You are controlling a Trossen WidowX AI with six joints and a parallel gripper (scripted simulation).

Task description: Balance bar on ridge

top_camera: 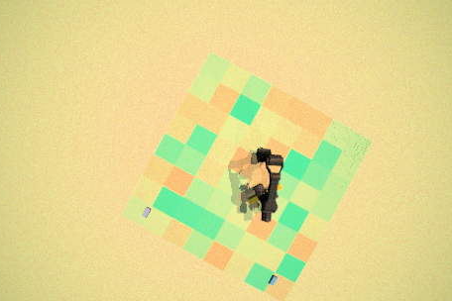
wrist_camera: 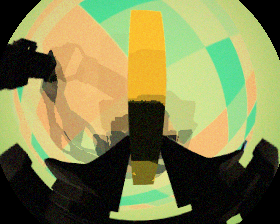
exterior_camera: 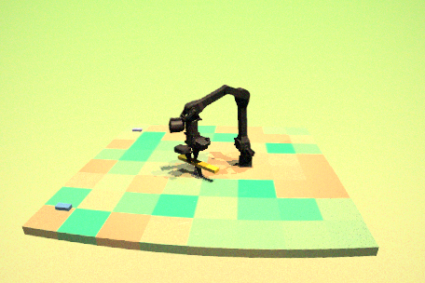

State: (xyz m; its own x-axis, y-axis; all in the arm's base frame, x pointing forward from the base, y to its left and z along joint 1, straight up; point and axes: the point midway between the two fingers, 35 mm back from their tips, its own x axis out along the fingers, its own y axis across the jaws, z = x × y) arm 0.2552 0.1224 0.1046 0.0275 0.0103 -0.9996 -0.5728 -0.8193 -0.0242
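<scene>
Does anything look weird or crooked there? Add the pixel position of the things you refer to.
Yes, the yellow bar (exterior_camera: 209, 166) (wrist_camera: 147, 75). In the exterior view it slants, and the gripper (exterior_camera: 192, 160) (wrist_camera: 144, 139) grips it away from its middle, with one end sticking out much farther.

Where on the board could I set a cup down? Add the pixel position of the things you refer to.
In the exterior view, there seems room at the board's (top_camera: 349, 136) (exterior_camera: 322, 235) (wrist_camera: 191, 85) near right corner, and between the blue block (top_camera: 273, 280) (exterior_camera: 63, 207) and yellow bar (top_camera: 280, 187) (exterior_camera: 207, 166) (wrist_camera: 147, 70). It's crowded beneath the arm (top_camera: 274, 188) (exterior_camera: 242, 118), where the tool (top_camera: 260, 192) (exterior_camera: 191, 160) (wrist_camera: 144, 139) grips the bar.
</scene>
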